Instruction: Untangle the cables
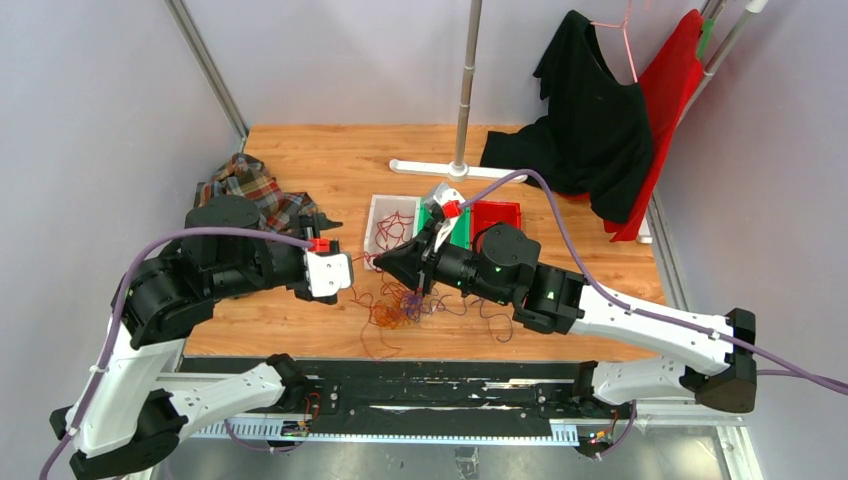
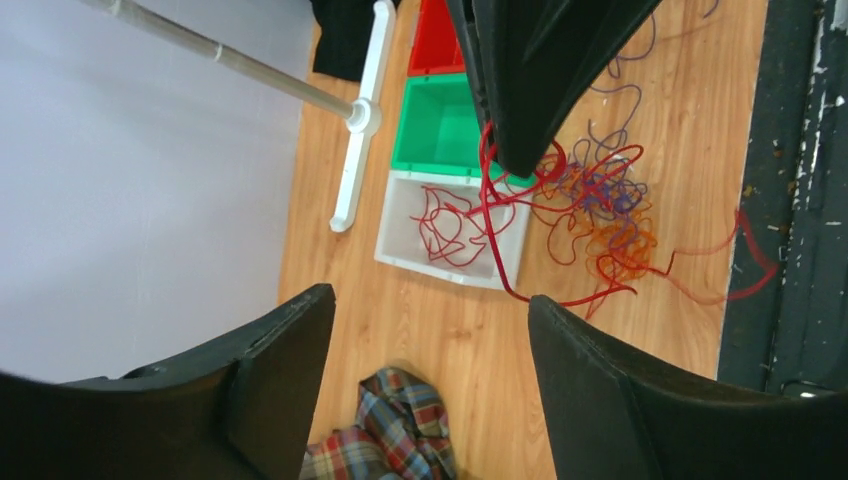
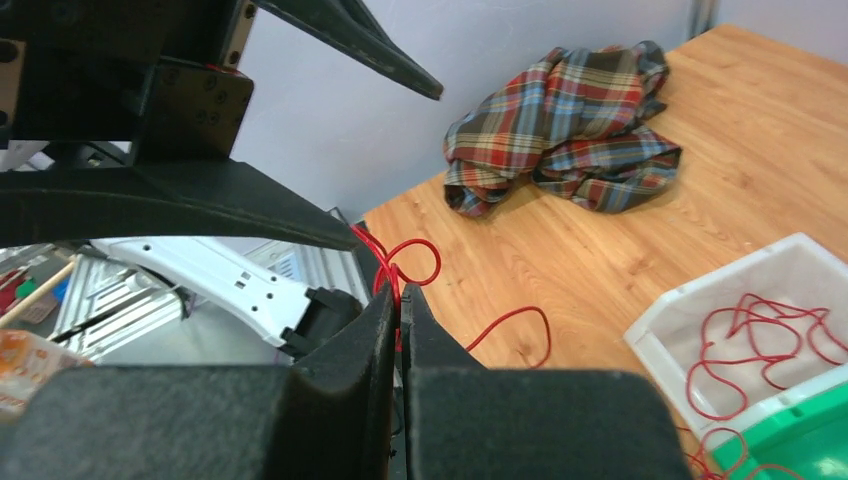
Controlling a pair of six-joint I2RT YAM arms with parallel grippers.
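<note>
A robotics lab cell: pale panels are enclosing the wooden table, two robot arms are reaching from its near edge, and a garment stand (clothes hanging) is standing at its far edge.

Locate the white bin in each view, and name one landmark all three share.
Top external: white bin at table centre, left of the green bin.
Left wrist: mid-frame, below the green bin.
Right wrist: lower right edge, above the green bin.
Shared landmark: plaid cloth.
</note>
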